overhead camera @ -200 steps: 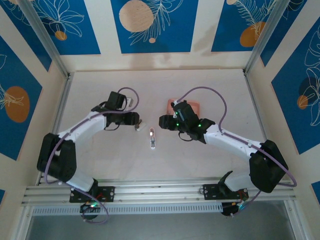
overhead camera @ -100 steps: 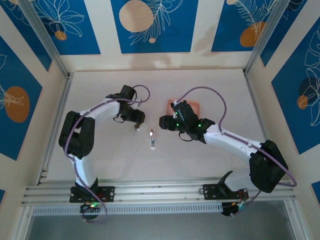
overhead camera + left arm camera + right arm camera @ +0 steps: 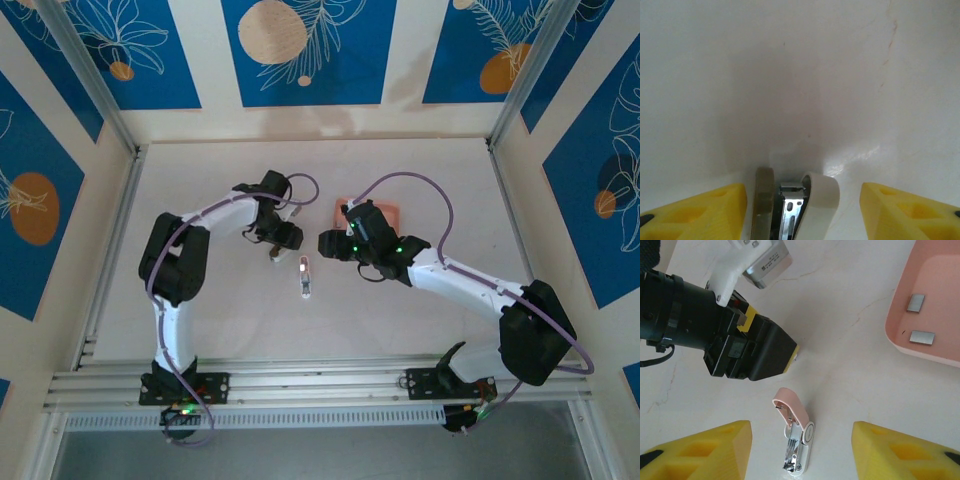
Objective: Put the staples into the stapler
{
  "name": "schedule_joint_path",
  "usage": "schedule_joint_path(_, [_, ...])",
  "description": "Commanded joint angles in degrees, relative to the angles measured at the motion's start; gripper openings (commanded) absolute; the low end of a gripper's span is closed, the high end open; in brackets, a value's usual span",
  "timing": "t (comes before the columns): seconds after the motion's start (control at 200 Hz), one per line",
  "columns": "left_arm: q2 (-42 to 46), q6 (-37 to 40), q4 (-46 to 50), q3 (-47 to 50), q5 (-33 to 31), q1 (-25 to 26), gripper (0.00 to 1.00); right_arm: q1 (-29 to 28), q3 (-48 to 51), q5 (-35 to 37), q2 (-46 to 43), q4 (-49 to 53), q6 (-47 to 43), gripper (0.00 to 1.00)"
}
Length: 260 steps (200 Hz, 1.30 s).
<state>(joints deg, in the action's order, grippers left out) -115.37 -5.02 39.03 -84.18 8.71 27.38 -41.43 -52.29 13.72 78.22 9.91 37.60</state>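
The left gripper (image 3: 802,200) is hovering low over the middle of the worktop (image 3: 400,330) with its yellow fingers (image 3: 700,210) standing well apart. A small tan-lidded stapler (image 3: 790,210) is lying hinged open on the surface between them, touching neither finger, so the gripper is holding nothing. The right gripper (image 3: 801,432) is hanging just to the right of it, its own yellow fingers (image 3: 905,450) also spread wide and gripping nothing. Below it a second, pink-lidded stapler (image 3: 795,440) is resting on the worktop with its lid swung up and its metal channel showing, just beside the left gripper's black housing. The staples (image 3: 921,337) are sitting in the pink tray (image 3: 935,275), two small grey strips lying apart from each other near the tray's edge. The tray is lying toward the far edge of the worktop, behind the right gripper and well apart from both staplers.
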Motion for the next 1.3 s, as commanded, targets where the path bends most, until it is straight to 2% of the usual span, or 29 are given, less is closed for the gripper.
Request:
schedule_joint_path(0.0, [-1.03, 1.5, 3.1, -1.34, -1.42, 0.7, 0.61, -0.45, -1.12, 1.1, -1.09, 0.68, -0.05, 0.55])
schedule_joint_path(0.44, [-2.49, 0.8, 2.75, -0.66, -3.41, 2.06, 0.52, -0.42, -0.71, 0.95, -0.96, 0.55, -0.1, 0.55])
schedule_joint_path(0.69, [-0.94, -0.03, 0.78, 0.77, -4.21, 2.07, 0.39, -0.41, -0.46, 1.04, -0.96, 0.47, 0.0, 0.55])
schedule_joint_path(0.81, [1.91, -1.37, -1.61, 2.84, -3.62, 2.02, 0.33, -0.41, -0.28, 1.19, -1.15, 0.37, 0.01, 0.55])
schedule_joint_path(0.925, [6.03, -3.57, -5.01, 5.9, -3.13, 1.94, 0.32, -0.41, -0.05, 1.26, -1.29, 0.02, 0.01, 0.55])
schedule_joint_path(1.1, [13.85, -7.23, -9.06, 9.99, -2.93, 1.98, 0.33, -0.41, 0.56, 0.92, -2.13, -2.04, 0.24, 0.55])
schedule_joint_path(1.295, [24.59, -15.28, -18.3, 18.29, 0.05, 1.8, 0.35, -0.88, 3.76, 0.28, -4.13, -7.78, -0.25, 0.55])
